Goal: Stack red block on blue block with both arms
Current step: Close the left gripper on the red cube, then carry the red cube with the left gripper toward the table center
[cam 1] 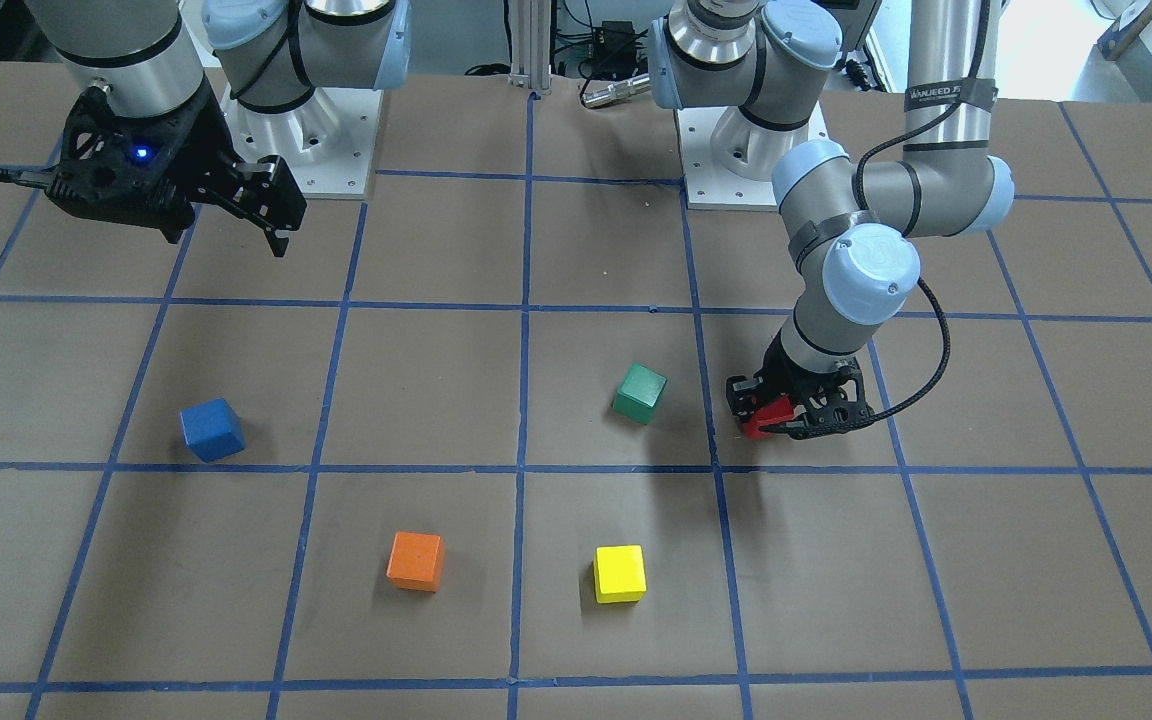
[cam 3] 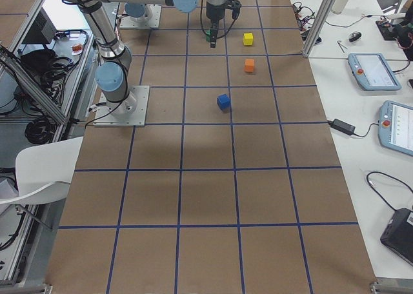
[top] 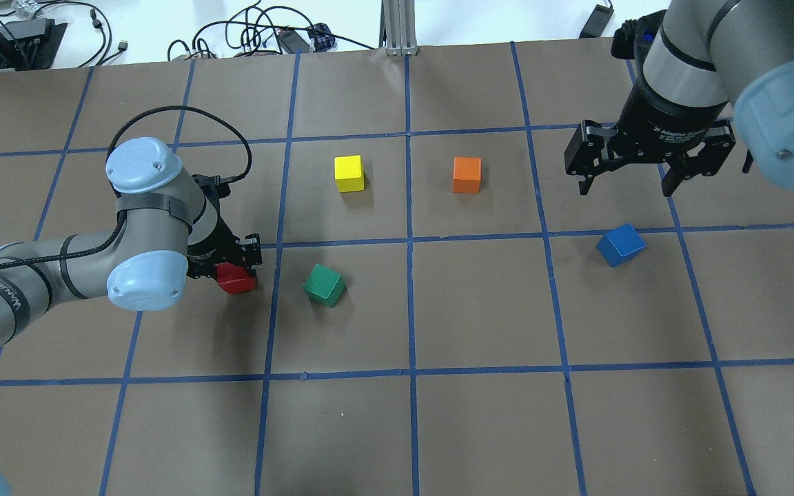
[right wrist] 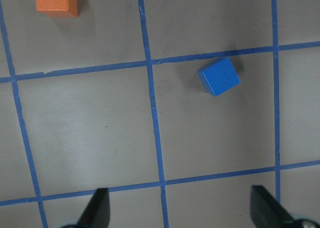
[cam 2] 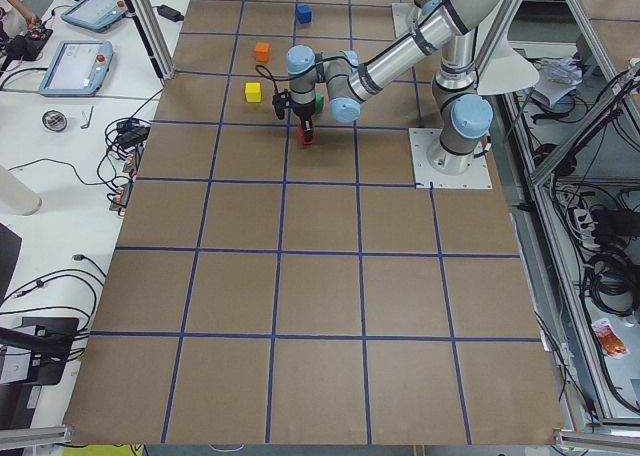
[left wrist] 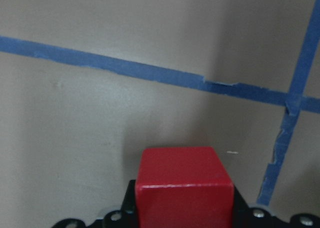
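The red block (top: 236,280) sits between the fingers of my left gripper (top: 231,270), low at the table surface, left of centre. It also shows in the front view (cam 1: 767,418) and fills the bottom of the left wrist view (left wrist: 184,185). The left gripper is shut on it. The blue block (top: 621,244) lies alone on the table at the right and also shows in the front view (cam 1: 212,429). My right gripper (top: 623,186) hangs open and empty well above the table, just beyond the blue block. The right wrist view shows the blue block (right wrist: 219,76) below and ahead of it.
A green block (top: 324,285) lies tilted close to the right of the red block. A yellow block (top: 349,173) and an orange block (top: 466,174) lie further out near the middle. Blue tape lines grid the brown table (top: 480,427).
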`<state>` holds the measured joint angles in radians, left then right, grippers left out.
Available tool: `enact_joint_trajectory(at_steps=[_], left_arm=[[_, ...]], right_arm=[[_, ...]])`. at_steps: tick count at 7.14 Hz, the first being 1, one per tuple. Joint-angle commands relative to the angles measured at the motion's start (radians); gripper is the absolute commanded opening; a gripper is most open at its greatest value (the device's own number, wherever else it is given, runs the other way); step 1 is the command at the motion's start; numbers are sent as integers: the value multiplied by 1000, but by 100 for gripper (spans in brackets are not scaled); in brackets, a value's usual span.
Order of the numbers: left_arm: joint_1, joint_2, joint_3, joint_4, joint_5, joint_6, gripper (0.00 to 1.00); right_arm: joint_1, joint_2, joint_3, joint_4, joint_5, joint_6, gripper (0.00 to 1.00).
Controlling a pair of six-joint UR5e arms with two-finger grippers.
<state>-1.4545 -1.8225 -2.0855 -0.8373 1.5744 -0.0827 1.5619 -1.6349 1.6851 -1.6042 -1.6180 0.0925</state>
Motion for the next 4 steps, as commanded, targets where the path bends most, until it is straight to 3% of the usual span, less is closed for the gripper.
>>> enact_joint_trajectory(at_steps=[1,4], left_arm=[[-27,26,109,-120,-23,14,5],[-303,-38,350,-239,-98,-43,6]], right_arm=[[-3,6,-4,-6,9,0,100],[1,-3,4,-5,9,15,100]])
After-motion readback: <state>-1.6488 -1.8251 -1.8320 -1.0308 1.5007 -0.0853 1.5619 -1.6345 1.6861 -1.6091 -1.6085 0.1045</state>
